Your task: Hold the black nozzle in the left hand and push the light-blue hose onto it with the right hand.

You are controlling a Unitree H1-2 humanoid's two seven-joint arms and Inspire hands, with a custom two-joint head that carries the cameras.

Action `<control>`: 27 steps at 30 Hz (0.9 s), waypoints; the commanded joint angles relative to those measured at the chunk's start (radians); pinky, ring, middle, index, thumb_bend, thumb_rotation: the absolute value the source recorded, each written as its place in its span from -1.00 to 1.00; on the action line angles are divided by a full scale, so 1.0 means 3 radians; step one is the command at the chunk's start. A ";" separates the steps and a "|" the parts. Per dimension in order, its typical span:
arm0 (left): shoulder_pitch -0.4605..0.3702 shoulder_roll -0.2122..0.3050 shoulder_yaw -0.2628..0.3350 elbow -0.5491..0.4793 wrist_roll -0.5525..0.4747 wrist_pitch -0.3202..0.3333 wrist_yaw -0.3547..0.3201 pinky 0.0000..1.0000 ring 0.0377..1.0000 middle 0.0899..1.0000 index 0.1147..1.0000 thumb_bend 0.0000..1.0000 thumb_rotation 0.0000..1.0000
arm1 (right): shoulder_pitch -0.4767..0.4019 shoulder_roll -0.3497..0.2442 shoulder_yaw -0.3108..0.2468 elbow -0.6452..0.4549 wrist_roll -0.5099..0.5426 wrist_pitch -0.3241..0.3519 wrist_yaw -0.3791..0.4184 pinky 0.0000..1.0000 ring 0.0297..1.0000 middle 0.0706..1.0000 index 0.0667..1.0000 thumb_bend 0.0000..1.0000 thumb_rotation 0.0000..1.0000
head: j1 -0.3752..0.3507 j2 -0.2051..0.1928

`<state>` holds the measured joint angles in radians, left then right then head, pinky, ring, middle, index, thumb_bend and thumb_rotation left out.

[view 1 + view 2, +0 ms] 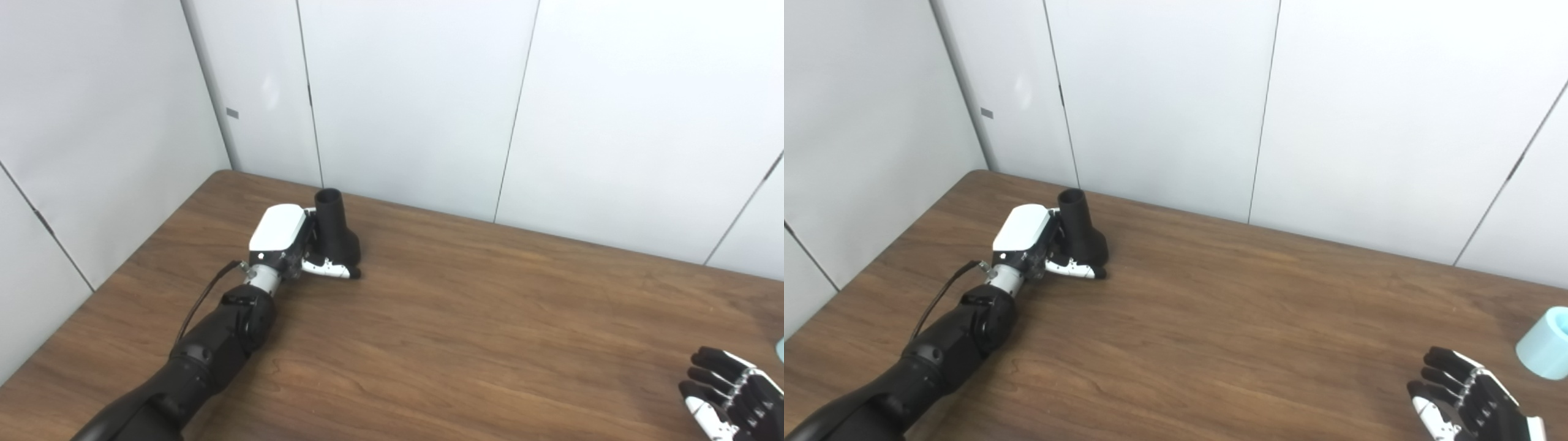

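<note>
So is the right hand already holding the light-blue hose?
No: the right hand is open with its fingers spread above the table, and the light-blue hose lies apart from it, untouched.

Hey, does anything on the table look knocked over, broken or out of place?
Nothing stands out. The black nozzle stands upright at the left hand, and the light-blue hose sits near the open right hand.
</note>
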<state>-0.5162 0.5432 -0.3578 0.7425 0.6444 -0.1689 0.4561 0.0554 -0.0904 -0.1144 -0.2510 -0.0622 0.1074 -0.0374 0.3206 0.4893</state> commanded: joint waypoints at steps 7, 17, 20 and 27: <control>0.0278 -0.0125 -0.0199 -0.0139 0.0025 0.0043 -0.0554 -0.51 -0.47 -0.21 -0.13 0.04 -1.00 | -0.0049 -0.0032 -0.0015 -0.0166 0.0041 -0.0002 0.0016 0.25 0.37 0.35 0.28 -0.62 -1.00 | -0.0011 0.0009; 0.0353 -0.0117 -0.0289 -0.0497 0.0071 -0.0055 -0.0658 -0.48 -0.42 -0.30 -0.09 0.03 -1.00 | -0.0048 -0.0001 0.0003 -0.0178 -0.0001 -0.0034 -0.0022 0.22 0.35 0.33 0.26 -0.63 -1.00 | -0.0086 0.0024; 0.0376 -0.0117 -0.0349 -0.0610 0.0167 -0.0139 -0.0581 -0.50 -0.45 -0.30 -0.08 0.03 -1.00 | -0.0041 0.0014 0.0013 -0.0190 -0.0030 -0.0062 -0.0036 0.20 0.33 0.31 0.25 -0.64 -1.00 | -0.0144 0.0045; 0.0376 -0.0101 -0.0622 -0.0739 0.0556 -0.0384 -0.0294 -0.84 -0.82 -0.73 -0.17 0.04 -0.92 | -0.0020 0.0059 0.0059 -0.0202 -0.0172 -0.0197 -0.0097 0.23 0.35 0.32 0.26 -0.64 -1.00 | -0.0469 0.0096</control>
<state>-0.4527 0.5486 -0.4814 0.5307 0.7562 -0.2165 0.4230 0.0593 -0.0727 -0.0968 -0.2723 -0.1025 0.1059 -0.0535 0.1996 0.5139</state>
